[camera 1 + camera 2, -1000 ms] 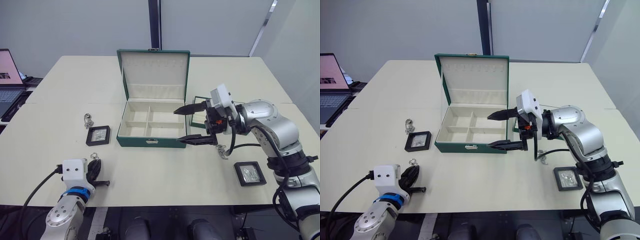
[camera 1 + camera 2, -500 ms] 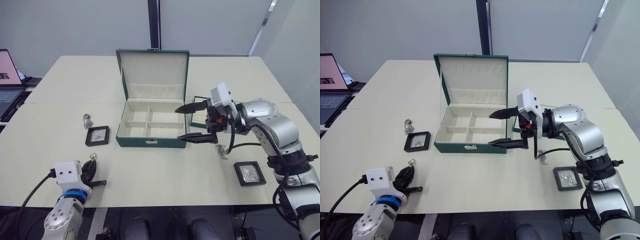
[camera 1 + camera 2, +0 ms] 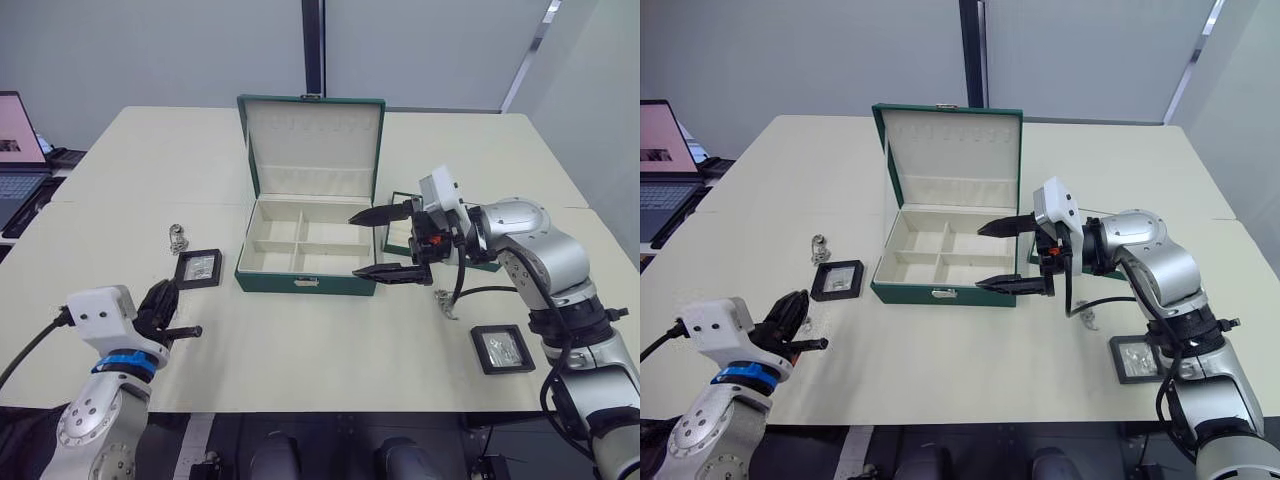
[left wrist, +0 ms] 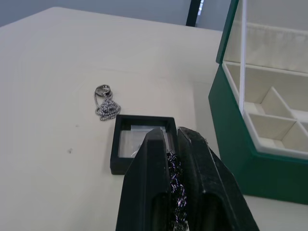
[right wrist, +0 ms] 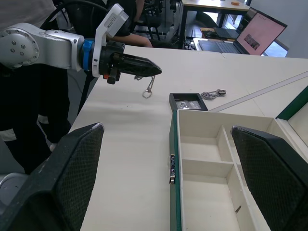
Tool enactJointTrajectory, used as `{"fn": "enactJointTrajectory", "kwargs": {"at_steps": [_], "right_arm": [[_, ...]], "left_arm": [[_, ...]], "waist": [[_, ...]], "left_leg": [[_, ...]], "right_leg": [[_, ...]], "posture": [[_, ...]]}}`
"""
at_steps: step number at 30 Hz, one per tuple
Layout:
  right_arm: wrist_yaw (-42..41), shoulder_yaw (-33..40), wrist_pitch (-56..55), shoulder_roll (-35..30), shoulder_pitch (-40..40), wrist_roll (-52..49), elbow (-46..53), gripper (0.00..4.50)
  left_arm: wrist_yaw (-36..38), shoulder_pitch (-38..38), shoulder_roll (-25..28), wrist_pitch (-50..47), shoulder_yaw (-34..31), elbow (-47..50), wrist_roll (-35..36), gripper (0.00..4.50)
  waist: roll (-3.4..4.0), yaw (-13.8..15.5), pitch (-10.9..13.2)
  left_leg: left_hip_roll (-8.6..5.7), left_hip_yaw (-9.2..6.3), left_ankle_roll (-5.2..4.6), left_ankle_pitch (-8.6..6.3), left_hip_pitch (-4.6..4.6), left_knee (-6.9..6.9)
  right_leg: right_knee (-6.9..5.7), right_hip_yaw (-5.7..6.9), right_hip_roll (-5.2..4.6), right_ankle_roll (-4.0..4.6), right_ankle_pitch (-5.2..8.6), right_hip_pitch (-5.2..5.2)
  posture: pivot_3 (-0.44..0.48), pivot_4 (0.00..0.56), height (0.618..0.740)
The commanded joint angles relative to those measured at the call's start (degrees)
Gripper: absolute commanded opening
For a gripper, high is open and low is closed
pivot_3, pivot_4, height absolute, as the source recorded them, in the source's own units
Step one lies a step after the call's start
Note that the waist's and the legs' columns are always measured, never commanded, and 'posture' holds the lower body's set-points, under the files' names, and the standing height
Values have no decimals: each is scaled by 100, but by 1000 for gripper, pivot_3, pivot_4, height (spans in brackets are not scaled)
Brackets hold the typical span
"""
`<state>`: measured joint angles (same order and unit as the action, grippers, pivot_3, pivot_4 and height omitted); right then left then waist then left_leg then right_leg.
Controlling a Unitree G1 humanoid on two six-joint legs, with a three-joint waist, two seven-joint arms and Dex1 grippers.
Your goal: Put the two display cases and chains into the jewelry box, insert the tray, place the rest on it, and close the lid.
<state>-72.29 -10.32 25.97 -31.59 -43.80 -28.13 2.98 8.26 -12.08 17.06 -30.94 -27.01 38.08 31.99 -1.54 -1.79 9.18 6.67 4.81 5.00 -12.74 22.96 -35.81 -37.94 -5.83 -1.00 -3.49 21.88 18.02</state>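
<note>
We saw jewelry box (image 3: 305, 255) empty; left gripper (image 5: 144, 71) clamped one chain (image 5: 150, 86); right gripper (image 3: 382, 243) spread wide; everything else unpacked.

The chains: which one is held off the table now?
The chain pinched in the left gripper hangs in air; the other chains lie on the table.

We see the dark green jewelry box (image 3: 300, 255) open on the table, its cream-lined lid (image 3: 313, 142) upright. One display case (image 3: 198, 268) lies left of it, another (image 3: 500, 348) to its right. One chain (image 3: 178, 238) rests beside the left case; another (image 5: 150, 86) hangs from the left claw (image 5: 153, 72).
</note>
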Motion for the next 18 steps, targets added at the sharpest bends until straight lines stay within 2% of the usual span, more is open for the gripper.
{"fn": "enactJointTrajectory", "kwargs": {"at_steps": [1, 6, 12, 18], "right_arm": [[-21, 132, -109, 0, -151, -9, 102, 4500], [-7, 158, -132, -13, -154, -2, 87, 4500], [158, 369, -7, 33, -253, -172, 67, 4500], [469, 566, 217, 115, -225, -313, 181, 4500]], "left_arm": [[-49, 179, 172, -107, -119, 325, 274, 60], [-59, 522, 398, -307, -36, 384, 515, 60], [282, 999, 974, -618, 102, 276, 829, 60], [490, 2053, 1342, -871, 549, -311, 906, 60]], "waist": [[0, 1, 0], [0, 2, 0], [0, 3, 2], [1, 6, 4]], "left_leg": [[0, 0, 0, 0, 0, 0], [0, -1, 1, 1, 0, 0], [0, -1, 2, 1, 0, -1], [0, -2, 3, 2, 0, -1]], "right_leg": [[0, 1, 0, 0, 0, 0], [0, 1, 0, 0, 0, 0], [1, 2, 0, 0, 0, 0], [0, 4, 1, 0, 0, 0]], "posture": [[0, 150, 740], [0, 150, 740], [0, 150, 740], [0, 150, 740]]}}
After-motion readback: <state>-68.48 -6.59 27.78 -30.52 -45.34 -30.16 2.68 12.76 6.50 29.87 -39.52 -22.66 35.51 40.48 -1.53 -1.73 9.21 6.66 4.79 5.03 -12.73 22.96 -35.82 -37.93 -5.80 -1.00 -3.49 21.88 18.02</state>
